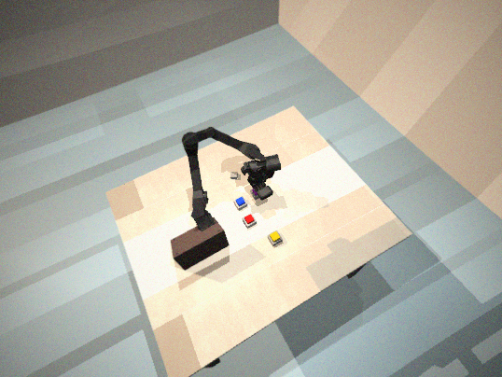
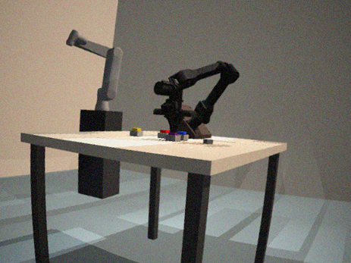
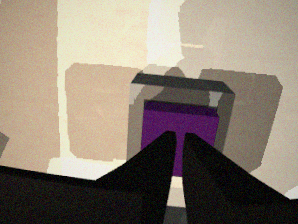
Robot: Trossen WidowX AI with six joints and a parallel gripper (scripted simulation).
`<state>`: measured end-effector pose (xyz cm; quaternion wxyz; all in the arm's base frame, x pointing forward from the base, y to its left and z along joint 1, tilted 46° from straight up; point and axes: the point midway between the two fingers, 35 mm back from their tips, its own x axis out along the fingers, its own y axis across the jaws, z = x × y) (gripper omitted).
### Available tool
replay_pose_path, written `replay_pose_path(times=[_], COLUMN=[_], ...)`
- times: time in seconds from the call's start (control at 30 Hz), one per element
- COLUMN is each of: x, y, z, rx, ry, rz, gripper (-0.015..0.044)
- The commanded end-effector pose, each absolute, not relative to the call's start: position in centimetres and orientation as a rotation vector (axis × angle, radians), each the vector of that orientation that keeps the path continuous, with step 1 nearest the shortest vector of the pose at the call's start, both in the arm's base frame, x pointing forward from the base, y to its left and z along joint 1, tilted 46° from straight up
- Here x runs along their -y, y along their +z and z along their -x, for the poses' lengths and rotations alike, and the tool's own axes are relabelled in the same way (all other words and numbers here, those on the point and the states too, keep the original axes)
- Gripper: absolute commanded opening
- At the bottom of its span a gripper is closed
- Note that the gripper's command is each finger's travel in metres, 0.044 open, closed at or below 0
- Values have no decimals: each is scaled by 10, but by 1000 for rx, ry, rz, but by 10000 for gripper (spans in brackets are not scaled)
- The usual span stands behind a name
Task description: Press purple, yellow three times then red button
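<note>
"What have you got under the hand (image 1: 257, 193) (image 2: 174, 131) (image 3: 180, 133)?"

"I've got the purple button (image 1: 254, 191) (image 2: 173, 134) (image 3: 165, 121). My wrist view puts both fingertips across its cap, with the grey housing showing around the purple. From here I can't tell whether they touch it or sit just above."

"Open or closed?"

"Closed, with nothing gripped. I see only a thin gap between the two dark fingers, and they point down at the button."

"And the others?"

"On my top view the blue button (image 1: 240, 202) (image 2: 182, 133) is near the purple one, on the side towards the arm's brown base (image 1: 198, 244) (image 2: 203, 129). The red button (image 1: 249, 218) (image 2: 165, 131) comes next, near the blue. The yellow button (image 1: 275, 236) (image 2: 136, 129) sits farther out, past the red one and well apart from the hand. All four stand on the table (image 1: 224, 313) (image 2: 240, 152)."

"Any block I should mind?"

"One small grey block (image 1: 234, 175) (image 2: 208, 141), lying near the blue button, on the side away from the red. The hand is apart from it."

"What about the cap, is it down?"

"I can't tell how deep it sits; the fingers hide part of it from me. The red and yellow caps both show above their pale housings, and the hand is over neither of them."
</note>
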<state>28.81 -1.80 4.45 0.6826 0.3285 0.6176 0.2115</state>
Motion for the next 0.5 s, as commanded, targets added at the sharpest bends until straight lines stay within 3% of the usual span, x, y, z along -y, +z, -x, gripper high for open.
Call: replay_pose_path(times=[0.0, 0.47], x=[13, 13], y=[40, 40], z=[-287, -287], rx=[-1390, -1390], ry=[476, 476], rz=[-749, -749], gripper=[20, 20])
